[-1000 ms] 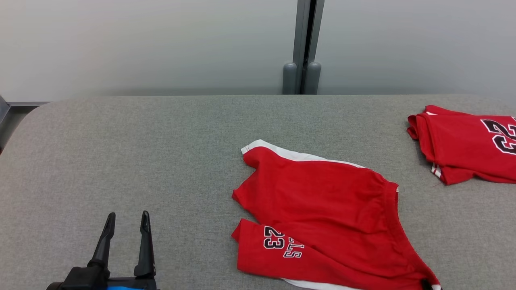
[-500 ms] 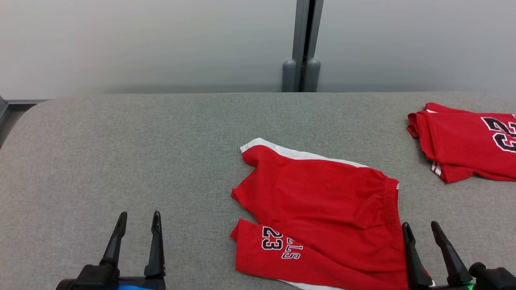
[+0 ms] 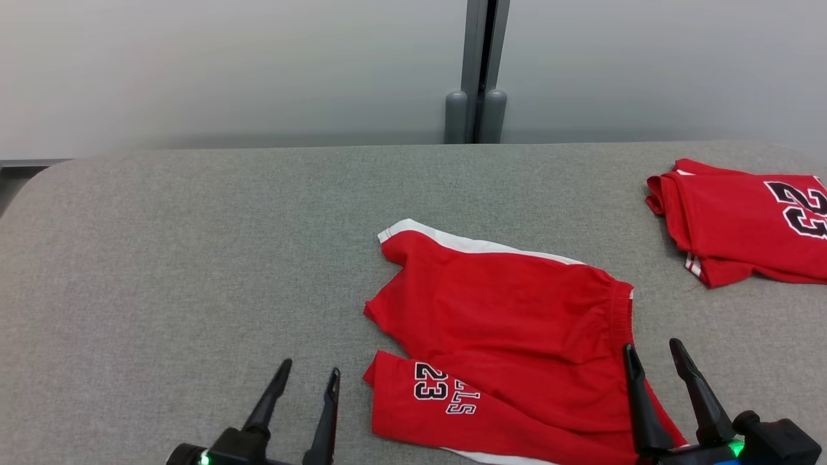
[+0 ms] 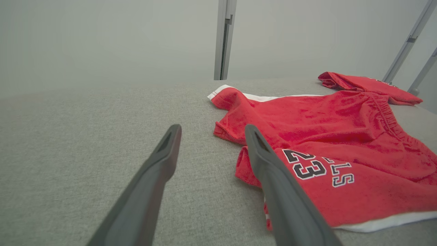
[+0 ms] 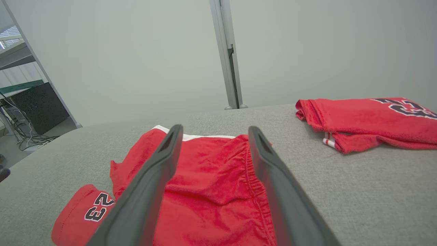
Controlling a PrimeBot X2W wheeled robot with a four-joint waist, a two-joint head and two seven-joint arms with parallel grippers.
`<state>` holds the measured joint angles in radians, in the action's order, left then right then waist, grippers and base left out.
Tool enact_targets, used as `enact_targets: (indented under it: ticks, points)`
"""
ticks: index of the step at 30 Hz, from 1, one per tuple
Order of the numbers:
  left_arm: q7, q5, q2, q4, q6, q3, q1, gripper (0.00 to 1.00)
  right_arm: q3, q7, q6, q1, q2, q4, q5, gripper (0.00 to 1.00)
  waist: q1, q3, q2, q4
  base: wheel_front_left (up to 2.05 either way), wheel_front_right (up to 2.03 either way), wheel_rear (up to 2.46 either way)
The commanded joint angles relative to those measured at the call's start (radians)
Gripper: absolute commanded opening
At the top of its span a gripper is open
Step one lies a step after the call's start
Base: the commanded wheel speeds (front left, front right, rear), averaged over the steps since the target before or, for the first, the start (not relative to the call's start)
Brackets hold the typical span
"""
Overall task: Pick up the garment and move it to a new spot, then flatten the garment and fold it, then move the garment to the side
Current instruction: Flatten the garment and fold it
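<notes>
Head view: red shorts (image 3: 510,316) on table (image 3: 194,258); left pincer (image 3: 311,367), right pincer (image 3: 651,344) both apart, empty.

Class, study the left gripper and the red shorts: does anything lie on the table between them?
Nothing visible does. Only bare grey table separates the open left gripper from the red shorts at their numbered leg. The folded red jersey lies well off to the right, beyond the shorts.
</notes>
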<state>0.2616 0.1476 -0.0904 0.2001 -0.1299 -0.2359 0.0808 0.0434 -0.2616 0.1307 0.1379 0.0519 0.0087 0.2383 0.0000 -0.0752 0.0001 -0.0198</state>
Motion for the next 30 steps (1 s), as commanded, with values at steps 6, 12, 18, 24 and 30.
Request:
enact_targets:
  ticks: [6,12,18,24,30]
  points:
    - [0.004,0.050,-0.054,0.111,-0.001,-0.159,-0.045,1.00,0.001,-0.004,0.000,-0.015,0.000,0.007,0.002,1.00,0.0000,-0.014,-0.0001,0.028,0.00,0.00,0.00]
    - [0.005,0.086,-0.067,0.206,-0.001,-0.243,-0.061,1.00,-0.004,-0.004,0.000,-0.017,-0.001,0.008,0.001,1.00,0.0000,-0.031,-0.0001,0.054,0.00,0.00,0.00]
    - [0.005,0.112,-0.067,0.268,-0.001,-0.279,-0.093,1.00,-0.002,-0.004,0.000,-0.025,-0.001,0.005,-0.004,1.00,0.0000,-0.047,-0.0001,0.072,0.00,0.00,0.00]
    - [0.005,0.129,-0.053,0.315,-0.001,-0.311,-0.141,1.00,-0.006,-0.004,0.000,-0.032,-0.001,0.006,-0.006,1.00,0.0000,-0.063,-0.0001,0.080,0.00,0.00,0.00]
    - [0.005,0.161,-0.037,0.329,-0.001,-0.359,-0.191,0.00,-0.011,-0.004,0.000,-0.028,-0.001,0.010,-0.006,1.00,0.0000,-0.062,-0.0001,0.075,0.00,0.00,0.00]
